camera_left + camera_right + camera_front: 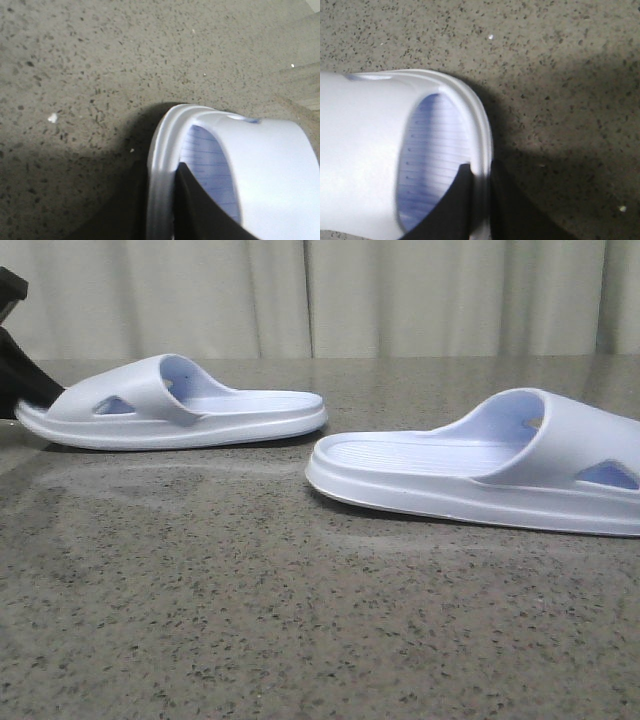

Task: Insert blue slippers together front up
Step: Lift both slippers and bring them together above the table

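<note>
two slippers (180, 405) (490, 465) apart on table (250, 620)

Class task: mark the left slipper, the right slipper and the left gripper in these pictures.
left slipper (140, 390), front view, on its strap.
right slipper (560, 445), front view, on its strap.
left gripper (161, 200), left wrist view, on the slipper's rim between its fingertips.

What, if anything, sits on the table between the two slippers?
Nothing visible: only bare table between the left slipper and the right slipper. Each gripper pinches a slipper rim.
</note>
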Motion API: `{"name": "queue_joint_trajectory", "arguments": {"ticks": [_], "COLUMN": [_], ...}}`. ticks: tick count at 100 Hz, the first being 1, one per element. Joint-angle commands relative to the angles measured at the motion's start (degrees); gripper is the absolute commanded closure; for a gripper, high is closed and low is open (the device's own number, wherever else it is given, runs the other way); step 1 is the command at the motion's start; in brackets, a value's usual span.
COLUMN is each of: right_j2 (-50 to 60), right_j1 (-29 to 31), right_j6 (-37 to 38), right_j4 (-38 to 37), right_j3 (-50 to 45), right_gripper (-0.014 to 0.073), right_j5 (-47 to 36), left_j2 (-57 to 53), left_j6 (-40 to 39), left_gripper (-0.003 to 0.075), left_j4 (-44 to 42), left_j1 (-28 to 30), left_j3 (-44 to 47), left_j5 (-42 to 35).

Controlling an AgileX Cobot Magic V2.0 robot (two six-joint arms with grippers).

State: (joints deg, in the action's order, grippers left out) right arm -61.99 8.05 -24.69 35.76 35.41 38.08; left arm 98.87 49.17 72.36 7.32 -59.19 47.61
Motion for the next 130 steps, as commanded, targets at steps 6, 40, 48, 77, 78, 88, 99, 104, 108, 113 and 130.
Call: {"name": "queue_joint_trajectory", "arguments": {"ticks": [6, 40, 48, 77, 78, 88, 99, 104, 108, 113, 130], "right_j2": [0.4, 3.1, 4.6, 6.3, 6.3, 6.0, 3.9, 2.4, 0.9, -1.0, -8.1], "right_j1": [0.3, 0.3, 0.7, 1.1, 1.1, 1.1, 1.1, 1.1, 1.1, 1.1, 1.1], "right_j6": [-1.2, -1.2, -1.2, -5.1, -5.7, -9.6, -13.1, -14.9, -16.7, -20.2, -30.1], "right_j4": [0.0, 1.7, 3.4, 14.6, 15.1, 21.7, 26.4, 29.5, 32.0, 36.0, 48.7], "right_j3": [2.2, 9.0, 10.9, 16.2, 16.2, 16.2, 16.2, 16.2, 16.2, 16.2, 16.2], "right_gripper": [0.0696, 0.0696, 0.0696, 0.0696, 0.0696, 0.0696, 0.0696, 0.0696, 0.0696, 0.0696, 0.0696], "right_j5": [-1.8, -2.1, -2.1, -1.2, -1.2, -0.7, 0.6, 1.3, 1.9, 3.1, 8.7], "left_j2": [-5.3, -15.9, -17.6, -18.8, -18.8, -18.8, -18.8, -18.8, -18.8, -18.8, -18.7], "left_j6": [1.1, 0.1, -0.6, -1.1, -1.1, -1.1, -1.1, -0.8, -0.3, -0.3, -0.3], "left_gripper": [0.0705, 0.0705, 0.0705, 0.0705, 0.0705, 0.0705, 0.0705, 0.0705, 0.0705, 0.0705, 0.0705], "left_j4": [1.8, 0.0, -1.8, 0.1, 0.1, 1.2, 4.3, 6.3, 7.2, 7.4, 9.9], "left_j1": [0.6, 6.4, 8.4, 11.8, 11.8, 11.6, 11.6, 11.6, 11.6, 11.6, 11.1], "left_j3": [-1.3, -1.3, -1.3, -1.3, -1.3, -1.3, -1.2, -1.2, -1.2, -1.2, -1.2], "left_j5": [2.6, 9.1, 9.6, 15.9, 15.9, 17.3, 19.4, 20.9, 22.0, 22.7, 25.0]}}
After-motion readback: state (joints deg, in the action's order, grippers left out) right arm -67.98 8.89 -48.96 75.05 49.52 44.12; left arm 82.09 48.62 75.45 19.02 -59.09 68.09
